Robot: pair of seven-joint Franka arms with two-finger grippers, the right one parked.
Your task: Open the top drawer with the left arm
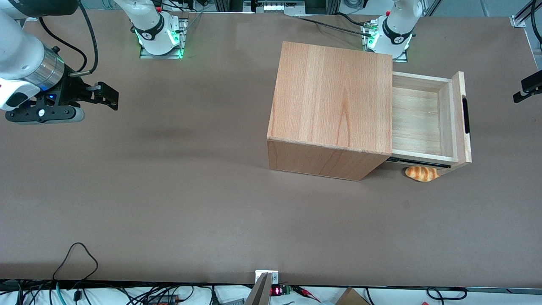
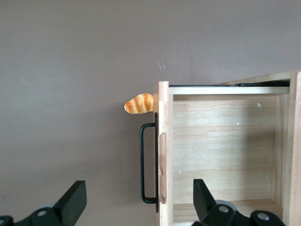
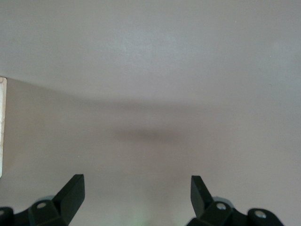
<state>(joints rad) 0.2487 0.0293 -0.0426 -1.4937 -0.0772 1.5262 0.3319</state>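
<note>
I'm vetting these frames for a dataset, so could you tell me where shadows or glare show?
Front view: soft shadow under the light-wood top drawer by the toy bread loaf, no glare. Left wrist view: soft shadows on the table and inside the drawer, black open end effector above the drawer. Right wrist view: faint dark smudge on the brown table.

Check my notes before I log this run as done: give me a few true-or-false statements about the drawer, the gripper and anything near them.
1. The top drawer is pulled out of the cabinet. True.
2. The left arm's gripper is shut on the black handle. False: its fingers are spread open, above the drawer's front panel and clear of the handle.
3. A bread roll lies inside the drawer. False: it lies on the table, beside the drawer and nearer the front camera.
4. The drawer's visible interior holds nothing. True.
5. The handle is silver. False: it is black.
</note>
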